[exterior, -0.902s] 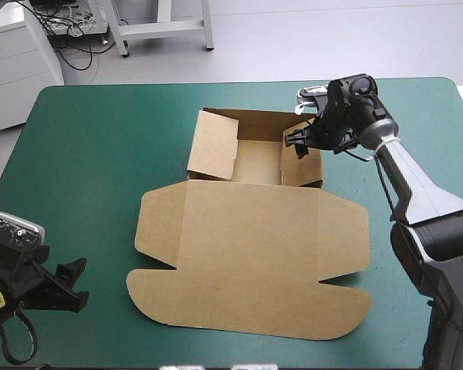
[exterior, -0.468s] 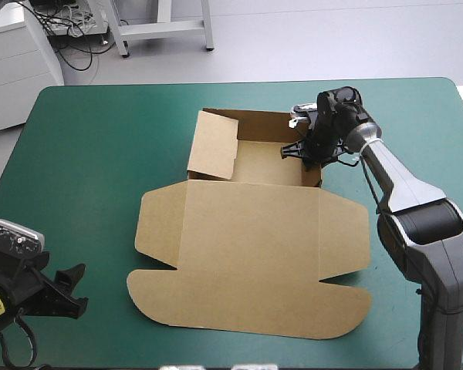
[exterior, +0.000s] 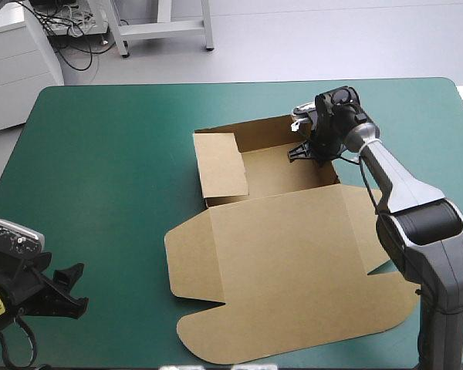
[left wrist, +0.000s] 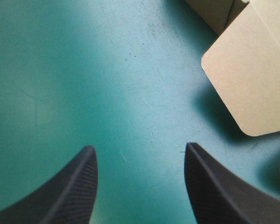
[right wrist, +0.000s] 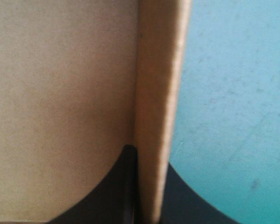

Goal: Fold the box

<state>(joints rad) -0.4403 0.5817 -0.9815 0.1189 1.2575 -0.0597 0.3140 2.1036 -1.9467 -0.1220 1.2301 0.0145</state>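
Observation:
The brown box (exterior: 293,254) lies skewed on the teal-green table, its wide lid flat toward the front right. Its tray (exterior: 289,166) is at the back, with a left flap (exterior: 220,166) leaning inward. My right gripper (exterior: 305,150) is at the tray's far right corner, shut on the right wall. In the right wrist view that wall (right wrist: 161,70) stands edge-on between the fingers of my right gripper (right wrist: 148,151). My left gripper (exterior: 76,289) hovers open and empty near the front left corner; in its own view my left gripper (left wrist: 140,147) faces a rounded lid corner (left wrist: 252,70).
Bare teal-green cover (exterior: 100,169) stretches over the table's left half. The lid's front right corner (exterior: 405,308) reaches close to the right arm's base and the table's front edge.
The right gripper closed on the tray's right wall. The whole box swung counter-clockwise and slid toward the front right. The left gripper barely moved.

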